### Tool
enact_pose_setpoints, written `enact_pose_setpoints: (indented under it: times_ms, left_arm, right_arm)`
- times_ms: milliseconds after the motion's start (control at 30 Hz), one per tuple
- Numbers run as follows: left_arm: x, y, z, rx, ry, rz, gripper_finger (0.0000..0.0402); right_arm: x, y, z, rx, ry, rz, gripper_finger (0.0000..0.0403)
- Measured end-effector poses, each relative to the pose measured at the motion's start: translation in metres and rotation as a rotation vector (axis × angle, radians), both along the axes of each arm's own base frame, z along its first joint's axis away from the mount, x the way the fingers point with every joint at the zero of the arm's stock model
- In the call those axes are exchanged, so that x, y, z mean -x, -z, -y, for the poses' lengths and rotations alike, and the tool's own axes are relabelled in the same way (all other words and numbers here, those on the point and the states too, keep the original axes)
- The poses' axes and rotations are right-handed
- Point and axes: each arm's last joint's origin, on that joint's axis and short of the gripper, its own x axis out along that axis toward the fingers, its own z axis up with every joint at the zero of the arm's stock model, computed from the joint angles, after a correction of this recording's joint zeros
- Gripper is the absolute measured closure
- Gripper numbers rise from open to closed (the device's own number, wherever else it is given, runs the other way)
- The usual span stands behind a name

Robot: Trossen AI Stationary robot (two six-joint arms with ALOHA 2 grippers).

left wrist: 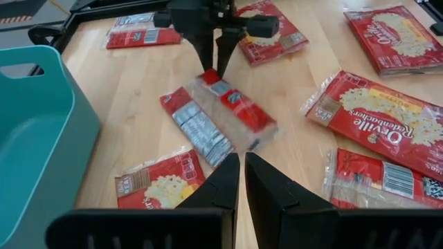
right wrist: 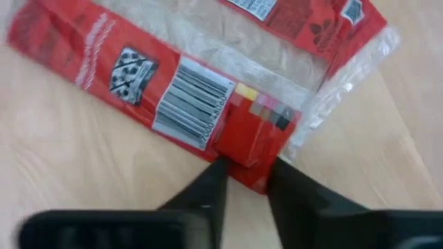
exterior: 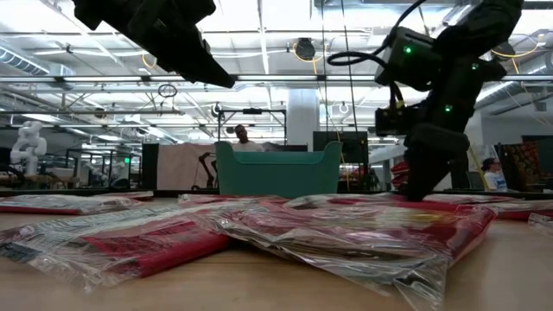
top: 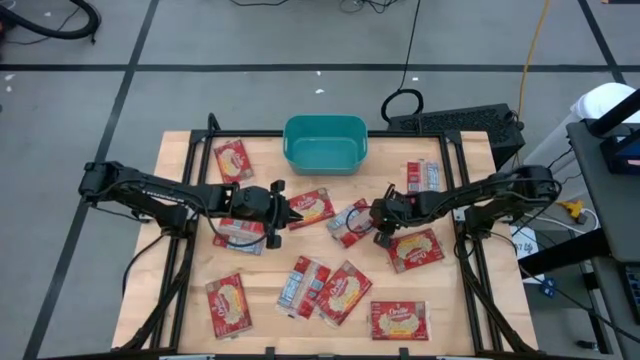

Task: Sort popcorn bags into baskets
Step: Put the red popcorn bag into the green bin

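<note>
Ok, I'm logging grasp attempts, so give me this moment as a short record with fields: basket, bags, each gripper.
basket: teal tub at the table's far edge, no bag visible inside
bags: about a dozen red popcorn packets loose on the wooden table, none in the tub
target packet: centre bag, barcode side up
right gripper: down at the table, fingertips closing on the target packet's red corner
left gripper: shut, holding nothing, hovering above the table near another packet left of centre

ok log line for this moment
right gripper: closing on popcorn bag corner, mid-table | left gripper: shut, empty, hovers facing that bag | teal basket: empty, table's far edge | other bags: loose on table
</note>
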Motion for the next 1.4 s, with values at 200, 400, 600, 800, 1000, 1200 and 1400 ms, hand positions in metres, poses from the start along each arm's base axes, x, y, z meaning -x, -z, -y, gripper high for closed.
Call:
enact_pose_setpoints:
  times_ms: [200,400,600,800,1000,1200,1400]
  left_arm:
    - [0.000,0.000,0.000,-0.001,-0.003,-0.001,0.0371]
    - [-0.001,0.002,-0.001,-0.029,-0.027,-0.007,0.0371]
    - [0.001,0.015,-0.008,-0.138,-0.170,-0.050,0.0371]
    - [0.001,0.027,-0.010,-0.077,-0.197,-0.080,0.0357]
    - [-0.012,0.045,-0.010,0.052,-0.161,-0.100,0.0265]
    - [-0.027,0.063,-0.009,0.129,-0.186,-0.078,0.0174]
    - [-0.030,0.070,-0.015,0.187,-0.331,-0.063,0.0137]
  right_arm:
    - [-0.010,-0.010,-0.002,0.005,-0.020,0.155,0.0391]
    - [-0.016,-0.030,-0.002,0.048,-0.035,0.320,0.0400]
    - [-0.019,-0.043,-0.004,0.138,-0.079,0.409,0.0402]
    - [-0.026,-0.050,-0.005,0.255,-0.151,0.486,0.0403]
    - [-0.032,-0.059,-0.007,0.381,-0.284,0.561,0.0403]
    - [-0.038,-0.070,-0.012,0.502,-0.389,0.665,0.0403]
    - [-0.039,-0.072,-0.016,0.549,-0.444,0.678,0.0403]
